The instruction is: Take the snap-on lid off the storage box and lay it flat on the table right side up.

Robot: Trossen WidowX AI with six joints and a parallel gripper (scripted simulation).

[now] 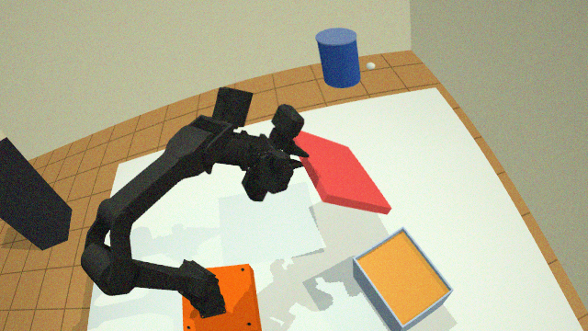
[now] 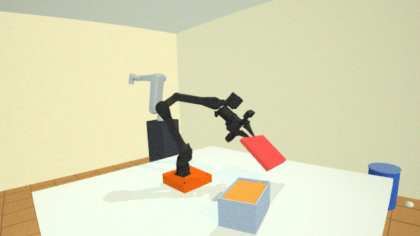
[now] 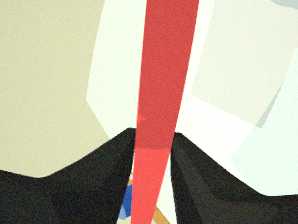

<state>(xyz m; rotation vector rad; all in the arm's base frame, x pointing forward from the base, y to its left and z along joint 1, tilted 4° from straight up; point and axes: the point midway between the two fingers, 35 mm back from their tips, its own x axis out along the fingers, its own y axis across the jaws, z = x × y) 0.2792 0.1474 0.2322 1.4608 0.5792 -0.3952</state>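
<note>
The red lid (image 1: 346,172) (image 2: 264,152) (image 3: 162,75) hangs in the air, tilted, its outer end lower than the end at the fingers. My gripper (image 1: 305,159) (image 2: 251,136) (image 3: 153,138) is shut on one edge of the lid, with a fingertip on each side of it in the wrist view. The open blue-grey storage box (image 1: 377,294) (image 2: 236,214) stands upright on the white table (image 1: 459,184) (image 2: 115,216), with an orange-yellow surface inside. The lid is apart from the box, to the box's back left in the top view. The lid's underside is mostly hidden.
The orange base (image 1: 239,294) (image 2: 200,178) of the arm stands on the table beside the box. A blue cylinder (image 1: 340,64) (image 2: 384,183) and a small white ball (image 1: 370,66) (image 2: 409,204) are beyond the table edge. A grey arm (image 2: 157,95) stands on a dark pedestal (image 2: 164,141) behind.
</note>
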